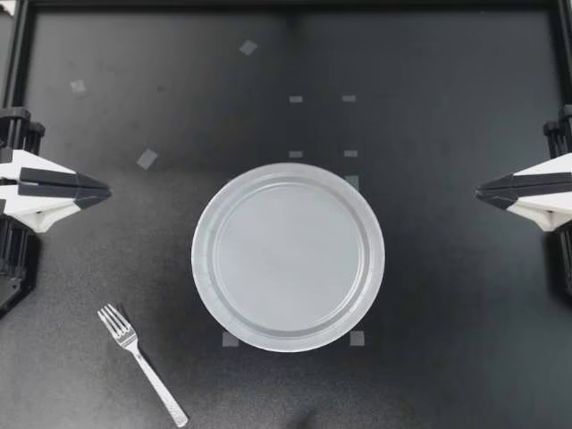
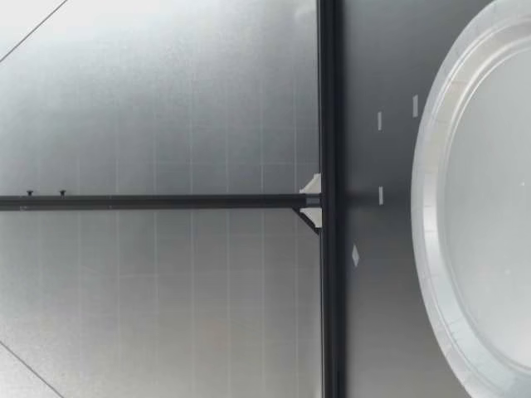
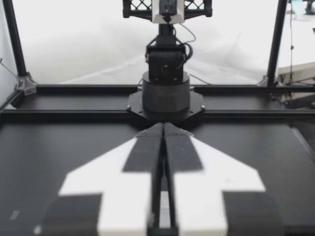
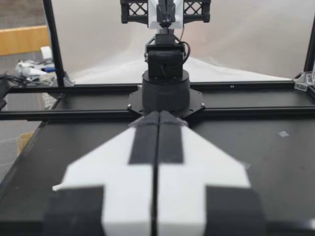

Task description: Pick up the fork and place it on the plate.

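On the black table (image 1: 447, 340), a silver metal fork (image 1: 138, 362) lies flat, off to one side of the left jaws and a little ahead of their tips, well apart from them. It is much nearer to the left jaws than to the right jaws. Its tines point back toward the left arm's side and its handle runs away at an angle.

Between the two sets of jaws sits a round pale grey plate (image 1: 204, 259), ahead of both and touching neither. It is empty. Fork and plate are apart, with bare table between them. The low view shows only the plate's rim (image 2: 427, 207), no fork and no arm.

Left jaws: pressed together, at most a hairline slit in the left wrist view, holding nothing. Right jaws: fully closed, holding nothing. Both hang near the table's opposite edges, tips facing each other across the plate. The left wrist view doesn't show the fork; the right one shows only the tip of its handle.

Progress, as judged: nothing done yet. All steps remain: open the jaws, reach the fork, grip it, lift it, carry it over and set it on the plate. The left jaws look best placed for it.
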